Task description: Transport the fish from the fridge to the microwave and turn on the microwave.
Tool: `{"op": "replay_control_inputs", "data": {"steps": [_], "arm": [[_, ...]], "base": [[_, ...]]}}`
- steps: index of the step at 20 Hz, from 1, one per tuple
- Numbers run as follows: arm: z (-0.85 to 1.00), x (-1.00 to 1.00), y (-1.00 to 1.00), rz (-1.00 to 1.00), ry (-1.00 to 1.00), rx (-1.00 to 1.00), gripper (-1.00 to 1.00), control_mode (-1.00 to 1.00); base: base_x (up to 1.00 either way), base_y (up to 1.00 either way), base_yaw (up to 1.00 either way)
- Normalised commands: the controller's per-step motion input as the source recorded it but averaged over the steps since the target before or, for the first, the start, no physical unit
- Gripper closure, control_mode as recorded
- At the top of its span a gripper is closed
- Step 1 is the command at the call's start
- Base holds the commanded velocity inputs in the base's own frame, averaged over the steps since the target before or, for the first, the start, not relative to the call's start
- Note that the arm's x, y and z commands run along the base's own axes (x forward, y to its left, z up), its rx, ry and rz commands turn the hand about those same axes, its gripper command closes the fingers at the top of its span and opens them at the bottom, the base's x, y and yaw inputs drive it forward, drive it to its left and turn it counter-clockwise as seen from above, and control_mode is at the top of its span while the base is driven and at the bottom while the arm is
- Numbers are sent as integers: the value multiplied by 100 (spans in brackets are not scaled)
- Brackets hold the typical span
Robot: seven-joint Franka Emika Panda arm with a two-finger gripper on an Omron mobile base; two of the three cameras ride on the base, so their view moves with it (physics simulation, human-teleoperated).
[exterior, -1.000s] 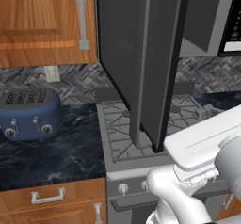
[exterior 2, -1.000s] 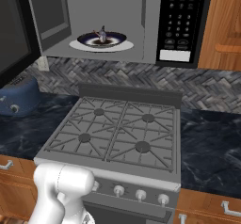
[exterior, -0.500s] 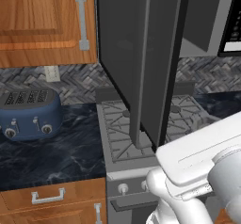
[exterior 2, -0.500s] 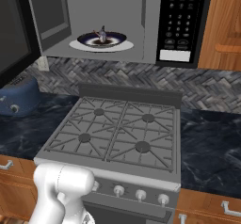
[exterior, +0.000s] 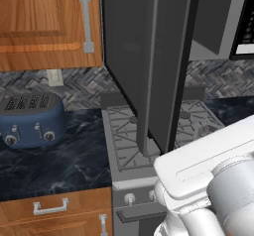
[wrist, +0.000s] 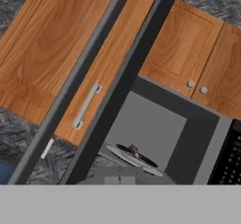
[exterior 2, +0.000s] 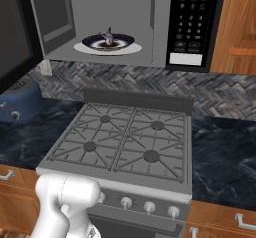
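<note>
Left base view — microwave door [exterior: 149,56] swung wide open over stove [exterior: 124,136], blue toaster [exterior: 31,121] on counter at left.
Right base view: fish [exterior 2: 108,36] on dark plate [exterior 2: 107,43] inside open microwave [exterior 2: 120,22]. Hand view — same fish [wrist: 135,151] in cavity, seen tilted; claw state can't tell, tips not visible.

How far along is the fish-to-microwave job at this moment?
Done: the fish lies on the plate inside the microwave. In hand: nothing visibly; its door stands wide open. Left: shutting the door and pressing start on the control panel.
</note>
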Motion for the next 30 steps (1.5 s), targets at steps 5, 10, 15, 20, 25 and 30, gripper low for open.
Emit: {"op": "replay_control_inputs", "data": {"steps": [5, 10, 15, 20, 25, 30], "arm": [[0, 0, 14, 0, 0, -1, 100, -100], [-2, 0, 17, -1, -1, -1, 100, -100], [-1, 0, 11, -3, -1, 0, 100, -100], [-1, 1, 7, -5, 0, 0, 100, -100], [-5, 0, 14, -4, -2, -1, 100, -100], [-8, 0, 20, -5, -1, -1, 100, -100]], "base": [[0, 0, 0], [0, 0, 0], [0, 0, 0], [0, 0, 0], [0, 0, 0], [0, 0, 0]]}}
